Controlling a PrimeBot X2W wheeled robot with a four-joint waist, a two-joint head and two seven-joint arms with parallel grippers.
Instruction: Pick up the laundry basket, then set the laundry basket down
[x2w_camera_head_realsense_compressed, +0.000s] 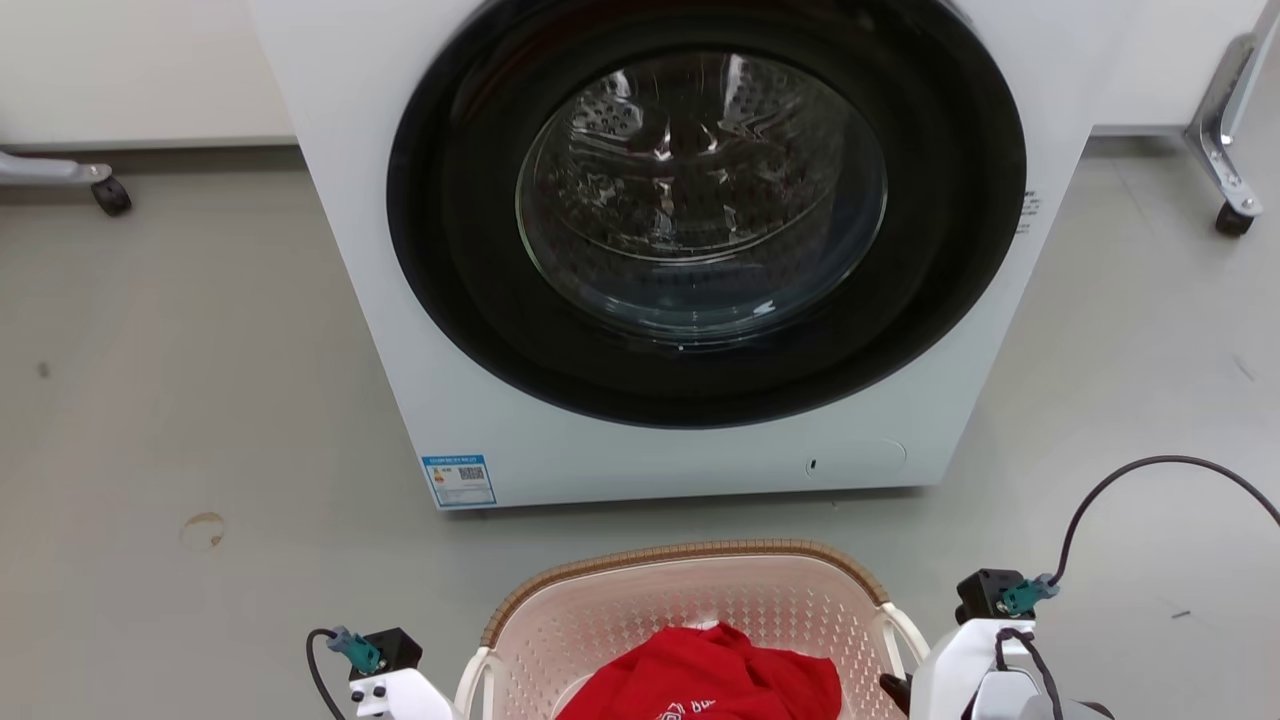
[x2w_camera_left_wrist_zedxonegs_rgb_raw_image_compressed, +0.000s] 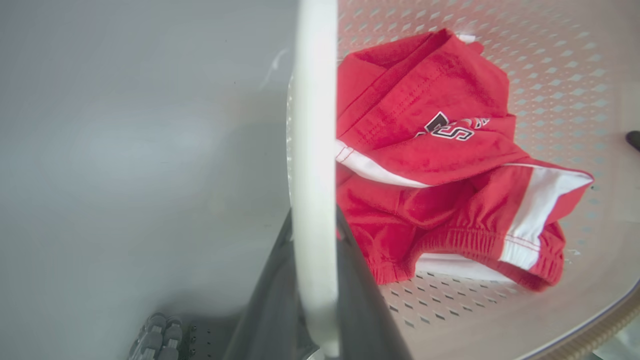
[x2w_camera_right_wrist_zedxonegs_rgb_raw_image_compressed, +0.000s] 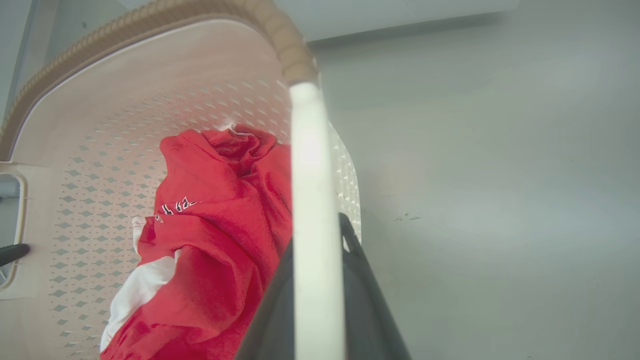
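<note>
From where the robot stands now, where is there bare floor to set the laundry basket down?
The grey floor left of the washer, out to the black caster, is bare. The floor right of the washer, up to the wheeled metal leg, is bare too. The strip between the washer's front and the laundry basket is narrow.

Laundry basket (x2w_camera_head_realsense_compressed: 640, 610), one item. We record a small rounded-rectangular tub in pale pink plastic, walls pierced with rows of small holes, rim (x2w_camera_head_realsense_compressed: 700, 549) banded in brown woven-look trim. Two white loop handles: left handle (x2w_camera_left_wrist_zedxonegs_rgb_raw_image_compressed: 312, 150), right handle (x2w_camera_right_wrist_zedxonegs_rgb_raw_image_compressed: 312, 200). It sits upright, mouth up, near the washer (x2w_camera_head_realsense_compressed: 600, 460) front, apart from it. We cannot tell whether it touches the grey floor (x2w_camera_head_realsense_compressed: 200, 400).
</note>
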